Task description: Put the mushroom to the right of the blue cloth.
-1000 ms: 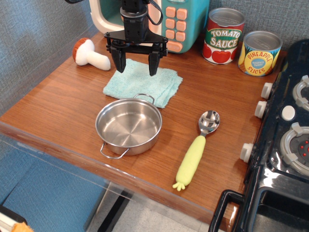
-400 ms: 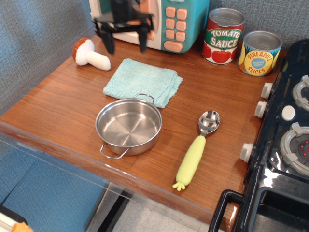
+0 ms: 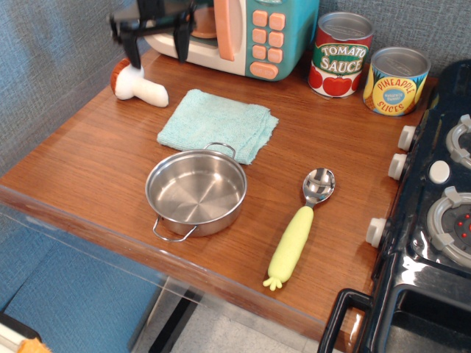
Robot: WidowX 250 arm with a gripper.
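Note:
The mushroom [image 3: 141, 87] lies on its side at the back left of the wooden counter, its reddish-brown cap pointing left and its cream stem pointing right. The blue cloth [image 3: 218, 123] lies folded to its right, near the counter's middle back. My black gripper [image 3: 156, 50] hangs open above the mushroom, one finger by the cap and the other in front of the toy microwave. It holds nothing.
A steel pan [image 3: 196, 193] sits in front of the cloth. A spoon with a yellow-green handle [image 3: 300, 228] lies to its right. A toy microwave [image 3: 243, 33], a tomato sauce can [image 3: 340, 55] and a pineapple can [image 3: 396, 81] line the back. A toy stove [image 3: 434, 220] stands at the right.
My gripper has risen from above the cloth and moved left and back, and now hangs over the mushroom. It stayed open. The objects have not moved.

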